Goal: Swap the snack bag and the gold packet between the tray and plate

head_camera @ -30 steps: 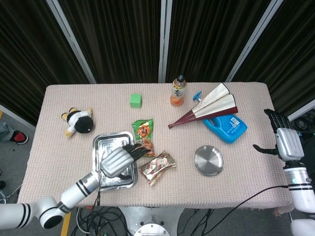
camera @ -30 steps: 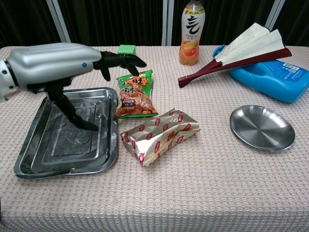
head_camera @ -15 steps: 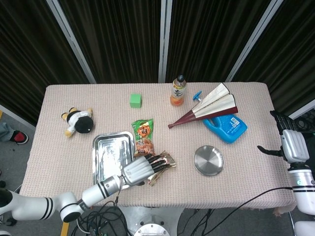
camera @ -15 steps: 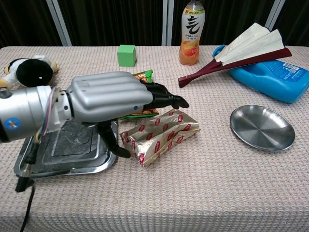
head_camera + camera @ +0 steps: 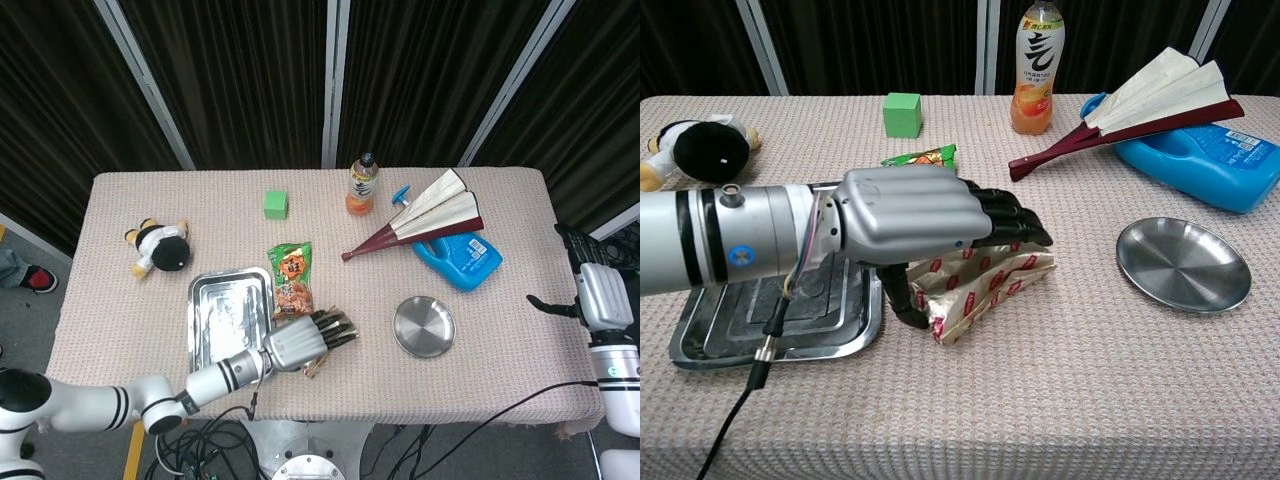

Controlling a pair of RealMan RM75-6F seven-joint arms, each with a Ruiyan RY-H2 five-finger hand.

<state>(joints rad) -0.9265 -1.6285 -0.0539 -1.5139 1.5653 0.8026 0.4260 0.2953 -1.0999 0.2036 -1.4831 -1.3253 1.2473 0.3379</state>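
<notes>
The gold packet (image 5: 990, 285) lies on the cloth between the steel tray (image 5: 730, 330) and the round plate (image 5: 1183, 264). My left hand (image 5: 920, 215) reaches across the tray's right rim and lies over the packet, fingers stretched along its top and thumb down by its left end; the packet rests flat. In the head view the left hand (image 5: 300, 340) hides most of it. The green snack bag (image 5: 293, 275) lies on the cloth by the tray's (image 5: 215, 320) far right corner. The plate (image 5: 424, 326) holds nothing. My right hand (image 5: 598, 298) hangs off the table's right edge, fingers apart.
An orange drink bottle (image 5: 361, 186), a partly open fan (image 5: 430, 215) and a blue jug (image 5: 460, 255) are at the back right. A green cube (image 5: 276, 205) sits at the back middle, a plush toy (image 5: 158, 248) at the left.
My left hand has swept from over the tray rightward and down onto the gold packet. The right hand has drifted slightly further right. Packet and snack bag have not moved.
</notes>
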